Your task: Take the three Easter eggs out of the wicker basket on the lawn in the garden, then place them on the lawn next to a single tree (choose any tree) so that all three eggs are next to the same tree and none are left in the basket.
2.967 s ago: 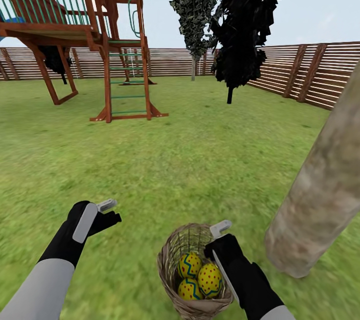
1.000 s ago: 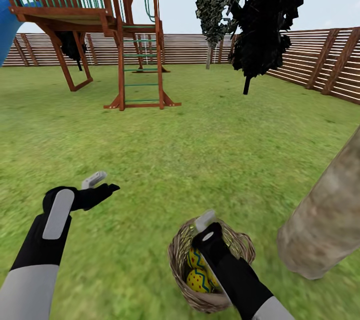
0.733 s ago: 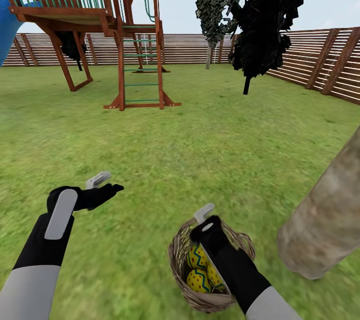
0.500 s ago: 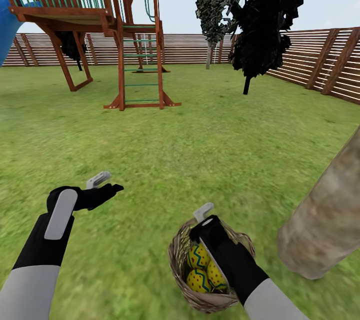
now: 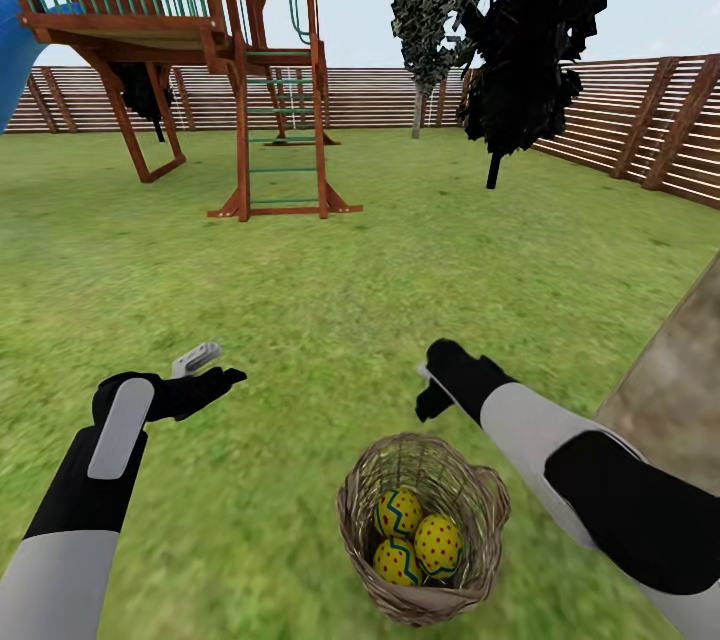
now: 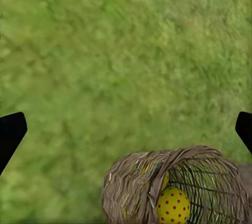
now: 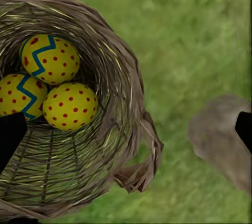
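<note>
Three Easter eggs are counted in one wicker basket on the lawn: yellow, red dots, blue zigzag band. One tree is seen beside it. Left hand and right hand are spread wide, nothing held.

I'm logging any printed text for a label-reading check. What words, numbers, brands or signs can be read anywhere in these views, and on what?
None: no readable text in any view.
The eggs carry only red dots and a blue zigzag, no letters.
The basket, tree trunk, play tower and fence are unmarked.
The left tool and right tool show no markings.
</note>
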Robot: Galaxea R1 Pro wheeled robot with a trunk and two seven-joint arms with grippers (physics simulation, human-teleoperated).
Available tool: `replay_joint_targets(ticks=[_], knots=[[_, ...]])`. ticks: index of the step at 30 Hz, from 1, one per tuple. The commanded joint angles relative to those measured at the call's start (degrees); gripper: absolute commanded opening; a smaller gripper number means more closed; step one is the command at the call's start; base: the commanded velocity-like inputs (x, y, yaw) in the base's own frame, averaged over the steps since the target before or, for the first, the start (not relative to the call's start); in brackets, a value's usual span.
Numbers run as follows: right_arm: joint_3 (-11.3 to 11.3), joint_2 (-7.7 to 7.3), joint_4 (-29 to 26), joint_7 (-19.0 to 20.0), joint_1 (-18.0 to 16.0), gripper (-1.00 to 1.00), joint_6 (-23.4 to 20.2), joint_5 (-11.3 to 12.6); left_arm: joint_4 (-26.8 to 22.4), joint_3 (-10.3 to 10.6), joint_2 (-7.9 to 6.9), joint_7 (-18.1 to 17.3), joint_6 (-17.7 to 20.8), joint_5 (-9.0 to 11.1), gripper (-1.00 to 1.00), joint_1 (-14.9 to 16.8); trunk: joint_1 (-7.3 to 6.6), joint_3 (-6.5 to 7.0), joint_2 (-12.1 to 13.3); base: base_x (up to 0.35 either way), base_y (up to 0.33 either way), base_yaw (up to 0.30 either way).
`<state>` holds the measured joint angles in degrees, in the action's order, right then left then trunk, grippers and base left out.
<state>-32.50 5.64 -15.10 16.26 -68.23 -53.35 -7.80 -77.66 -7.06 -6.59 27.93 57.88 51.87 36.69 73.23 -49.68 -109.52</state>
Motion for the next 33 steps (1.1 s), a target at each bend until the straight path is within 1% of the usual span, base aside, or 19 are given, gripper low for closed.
replay_joint_targets(ticks=[1,2,4,5,7,11,15,17,20,21,23,24,25,26,28,33], knots=[[-2.12,-0.05,0.14,2.99,-0.05,1.00,1.93,-1.58,-0.04,0.00,0.01,0.55,0.14,0.60,1.00,0.04,-0.01,-0.05,-0.02,0.000,0.000,0.000],[-4.36,-0.08,0.29,6.28,-0.05,1.00,4.30,-2.19,-0.05,0.02,0.05,0.55,0.14,0.60,1.00,0.05,-0.01,-0.05,-0.02,0.000,0.000,0.000],[-6.91,-0.15,0.42,10.46,-0.06,1.00,7.04,-2.51,-0.04,0.08,0.07,0.55,0.13,0.60,1.00,0.01,-0.01,-0.05,-0.02,0.000,0.000,0.000],[-7.65,-0.16,0.45,11.69,-0.06,1.00,7.84,-2.52,-0.04,0.09,0.07,0.55,0.13,0.60,1.00,-0.01,-0.01,-0.05,-0.02,0.000,0.000,0.000],[-8.44,-0.12,0.45,13.03,-0.06,1.00,8.71,-2.55,-0.04,0.11,0.09,0.55,0.13,0.57,1.00,0.00,-0.01,-0.05,-0.02,0.000,0.000,0.000],[-9.04,0.47,0.41,13.79,-0.01,1.00,9.28,-2.81,-0.05,0.12,0.08,0.55,0.13,0.57,1.00,0.00,-0.01,-0.05,-0.02,0.000,0.000,0.000],[-9.53,0.68,0.18,13.82,0.04,1.00,9.45,-3.13,-0.05,0.09,0.06,0.55,0.13,0.55,1.00,0.00,-0.01,-0.05,-0.02,0.000,0.000,0.000],[-10.28,0.76,0.00,13.81,0.11,1.00,9.53,-3.68,-0.04,0.06,0.03,0.55,0.13,0.56,1.00,0.00,-0.01,-0.05,-0.02,0.000,0.000,0.000],[-12.72,1.32,-0.22,13.81,0.35,1.00,10.11,-5.85,-0.04,0.04,0.00,0.55,0.13,0.53,1.00,0.02,-0.01,-0.05,-0.02,0.000,0.000,0.000],[-13.20,1.38,-0.24,13.80,0.40,1.00,10.65,-6.27,-0.03,0.03,0.00,0.55,0.13,0.54,1.00,0.01,-0.01,-0.05,-0.02,0.000,0.000,0.000],[-14.36,1.28,-0.08,13.80,0.72,1.00,13.31,-6.91,-0.05,0.03,-0.01,0.55,0.13,0.52,1.00,-0.02,-0.01,-0.05,-0.02,0.000,0.000,0.000],[-15.07,1.17,0.16,13.80,0.89,1.00,14.69,-7.06,-0.07,0.00,-0.01,0.55,0.13,0.52,1.00,-0.03,-0.01,-0.05,-0.02,0.000,0.000,0.000],[-15.35,1.13,0.21,13.80,0.93,1.00,15.04,-7.10,-0.08,-0.01,-0.01,0.55,0.15,0.52,1.00,-0.01,-0.01,-0.05,-0.02,0.000,0.000,0.000],[-16.30,1.00,0.27,13.80,1.01,1.00,15.76,-7.16,-0.10,-0.03,-0.01,0.55,0.18,0.51,1.00,-0.01,-0.01,-0.05,-0.02,0.000,0.000,0.000],[-17.23,0.92,0.25,13.80,1.05,1.00,16.21,-7.15,-0.11,-0.02,0.04,0.55,0.20,0.51,1.00,-0.02,-0.01,-0.05,-0.02,0.000,0.000,0.000],[-17.77,1.16,-0.20,14.03,1.06,1.00,16.49,-7.21,-0.29,0.10,0.22,0.55,0.20,0.54,1.00,0.00,-0.01,-0.05,-0.02,0.000,0.000,0.000]])
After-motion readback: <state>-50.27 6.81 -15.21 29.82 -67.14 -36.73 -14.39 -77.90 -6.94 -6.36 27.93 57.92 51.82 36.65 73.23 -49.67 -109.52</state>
